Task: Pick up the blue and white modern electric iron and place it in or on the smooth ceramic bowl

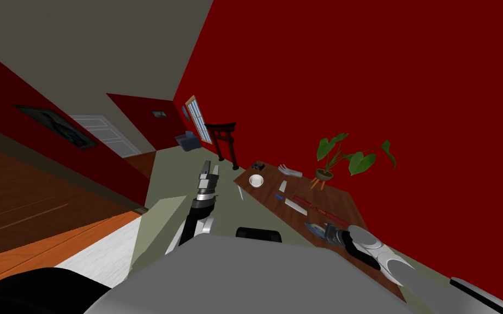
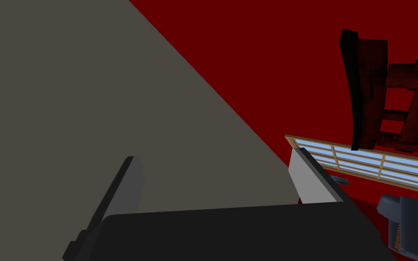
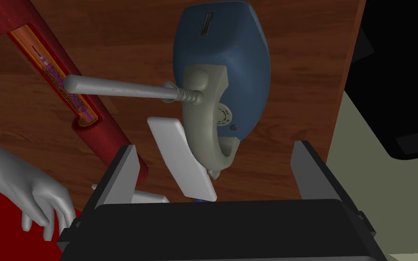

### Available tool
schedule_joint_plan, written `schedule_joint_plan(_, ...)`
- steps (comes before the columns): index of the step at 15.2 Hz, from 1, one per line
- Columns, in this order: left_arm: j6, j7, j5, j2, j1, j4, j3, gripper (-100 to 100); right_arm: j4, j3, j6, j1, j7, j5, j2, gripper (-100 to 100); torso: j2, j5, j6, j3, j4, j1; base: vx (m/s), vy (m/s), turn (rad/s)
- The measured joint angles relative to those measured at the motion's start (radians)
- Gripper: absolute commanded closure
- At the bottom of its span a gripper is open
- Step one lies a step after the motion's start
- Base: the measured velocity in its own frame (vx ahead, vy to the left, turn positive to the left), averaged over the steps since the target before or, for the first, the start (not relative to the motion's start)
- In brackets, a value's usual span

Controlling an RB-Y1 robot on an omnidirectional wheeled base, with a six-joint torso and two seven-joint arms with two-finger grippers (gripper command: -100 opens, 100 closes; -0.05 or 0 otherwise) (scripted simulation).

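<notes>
The iron lies on the wood table near its edge, with a blue body, a grey handle and a grey cord stub sticking out sideways. My right gripper hangs open just above the handle end, one finger on each side and neither touching it. In the head view the iron lies at the table's near end, right by that gripper. The white bowl stands at the table's far end. My left gripper is raised in front of my chest, open and empty.
A long red case and a flat white slab lie close beside the iron. A grey hand sculpture is towards the table's far end. A potted plant stands by the wall. A black object sits beside the table edge.
</notes>
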Motion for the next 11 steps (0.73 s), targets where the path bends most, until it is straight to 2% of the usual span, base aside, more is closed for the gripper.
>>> schedule_joint_plan(5,0.000,0.000,0.000,0.000,0.000,0.000,0.000,0,-0.023,-0.107,-0.009,0.070,0.041,0.049,0.027,-100,-0.001,0.000,0.000,-0.001,0.000,0.001,0.068,0.004,0.031)
schedule_joint_plan(8,0.000,0.000,0.000,0.000,0.000,0.000,0.000,0,-0.066,-0.167,-0.009,0.130,0.050,0.086,0.031,-100,-0.001,0.000,0.000,-0.001,0.000,0.000,0.067,-0.012,0.029)
schedule_joint_plan(11,0.000,0.000,0.000,0.000,0.000,0.000,0.000,0,-0.073,-0.237,-0.017,0.169,0.083,0.113,0.049,-100,-0.001,0.000,0.000,-0.001,0.000,0.000,0.062,-0.004,0.035)
